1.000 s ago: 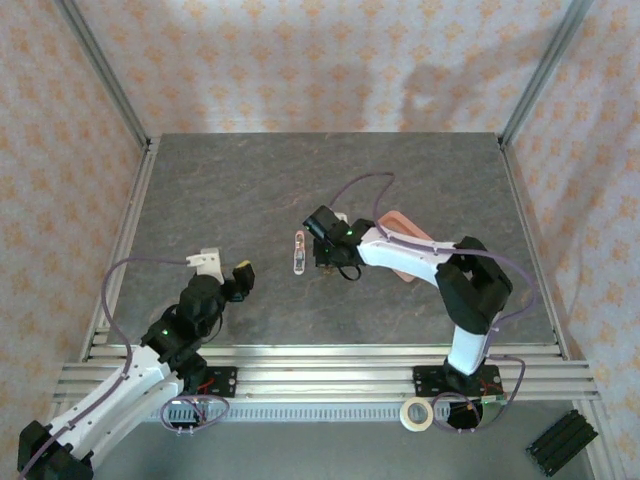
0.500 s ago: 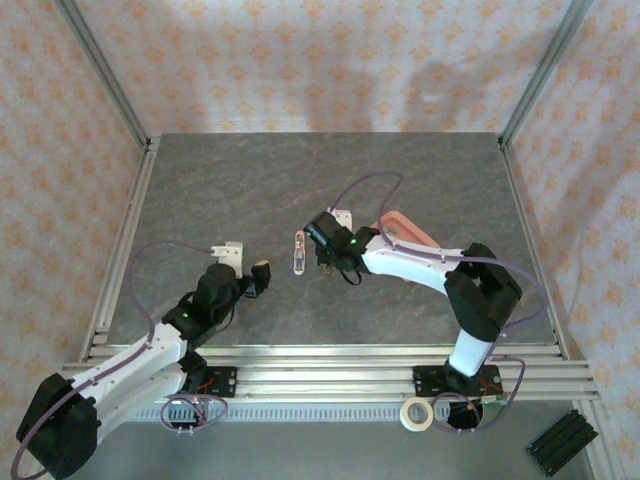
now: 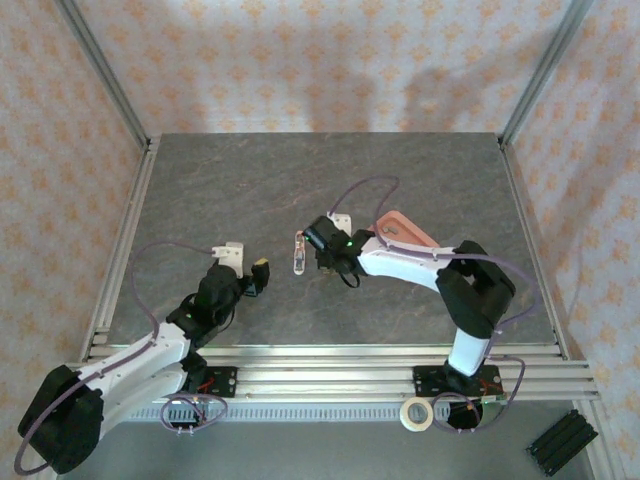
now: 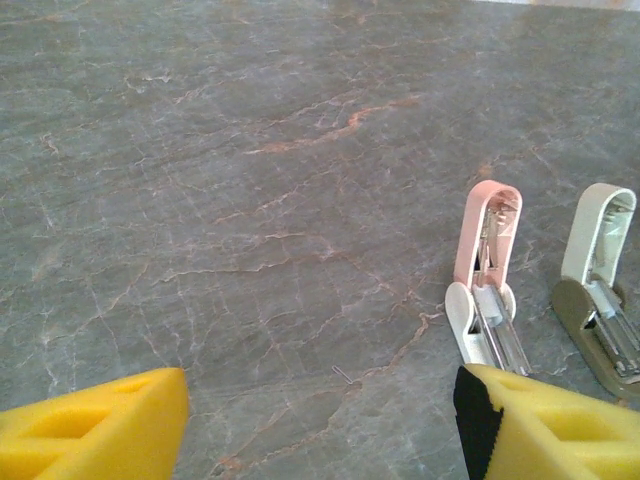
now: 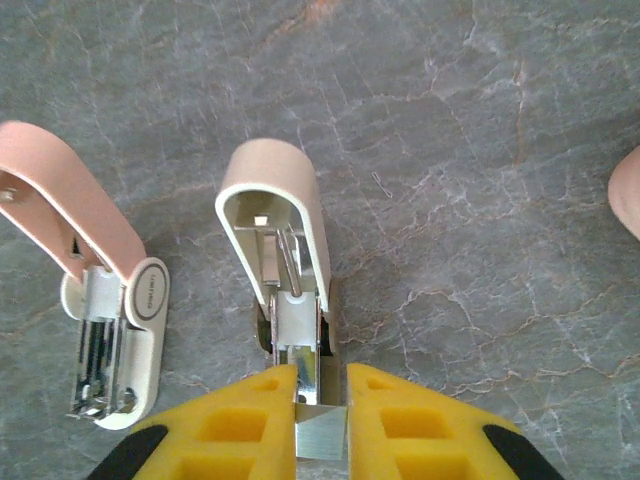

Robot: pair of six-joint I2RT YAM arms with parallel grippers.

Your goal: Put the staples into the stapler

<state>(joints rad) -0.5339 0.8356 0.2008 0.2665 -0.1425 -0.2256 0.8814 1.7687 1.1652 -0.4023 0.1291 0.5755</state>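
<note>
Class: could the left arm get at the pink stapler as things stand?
Probably yes: the left gripper, jaws open, faces the pink stapler with only table between; the right gripper works at the beige stapler.

The grey stone tabletop [image 3: 240,190] has flowery walls [image 3: 300,60] around it. A flat pink thing [image 3: 400,222] lies on it. A tape roll [image 3: 416,413] and a black block [image 3: 560,442] sit down in front.

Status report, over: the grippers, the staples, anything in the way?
Left gripper open, empty. Right gripper shut on staples, over track of open stapler. Pink stapler beside it, not touching.
</note>
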